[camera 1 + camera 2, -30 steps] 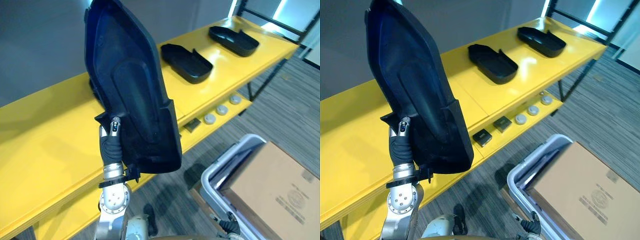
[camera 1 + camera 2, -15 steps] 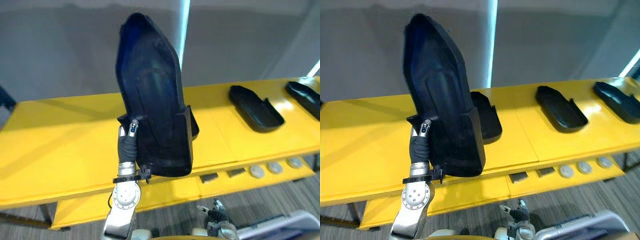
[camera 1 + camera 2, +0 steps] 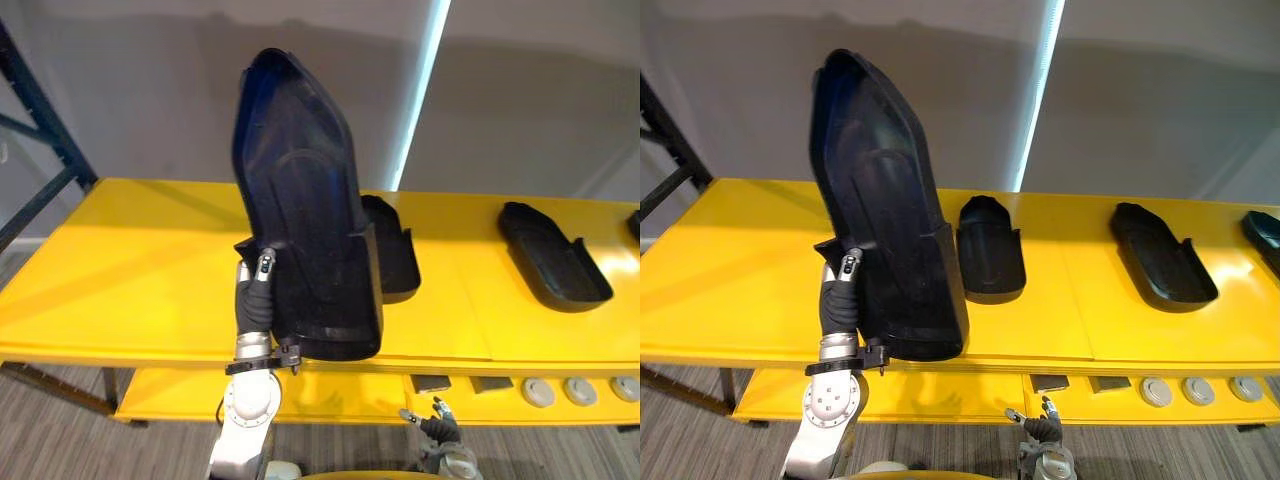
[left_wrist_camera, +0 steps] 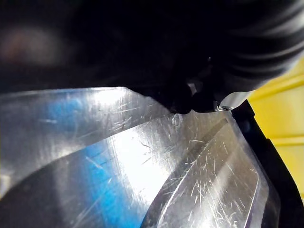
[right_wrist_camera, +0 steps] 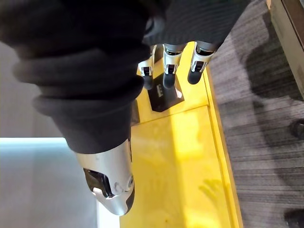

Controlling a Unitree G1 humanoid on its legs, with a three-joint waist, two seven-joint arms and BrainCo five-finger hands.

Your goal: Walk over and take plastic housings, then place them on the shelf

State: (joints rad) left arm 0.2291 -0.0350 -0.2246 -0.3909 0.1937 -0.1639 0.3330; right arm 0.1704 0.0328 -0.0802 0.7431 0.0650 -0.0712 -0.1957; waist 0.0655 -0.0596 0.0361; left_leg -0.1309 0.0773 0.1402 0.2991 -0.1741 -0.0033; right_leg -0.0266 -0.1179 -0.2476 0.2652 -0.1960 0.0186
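**Plastic housing [image 3: 300,230] up in my left robot hand, parked in front of the shelf**

So the plastic housing is off the ground and standing nearly upright, wide end down, narrow end pointing up past the wall behind. My left robot hand [image 3: 255,295] has it by the lower edge: the thumb sits on the near side of the rim and the fingers are tucked behind where I can't see them, but it's clearly clamped on, since nothing else is propping the thing up. I reckon it's carried on end like that because it's long, and held flat it would hit the shelf front.

The yellow shelf [image 3: 130,290] is right ahead. On its top board there's already one housing [image 3: 990,250] lying hollow side up just behind mine, and another housing [image 3: 1162,255] well off to the right. The stretch of board to the left is bare, so that looks like the obvious spot for this one.

My right robot hand [image 5: 170,66] is idle, fingers hanging loose and apart, holding nothing, down by the lower tier [image 3: 940,395], where some dark blocks [image 3: 1048,382] and round discs [image 3: 1156,391] sit.

Next up, as I see it: tip it flat and lower it without clipping its neighbour.
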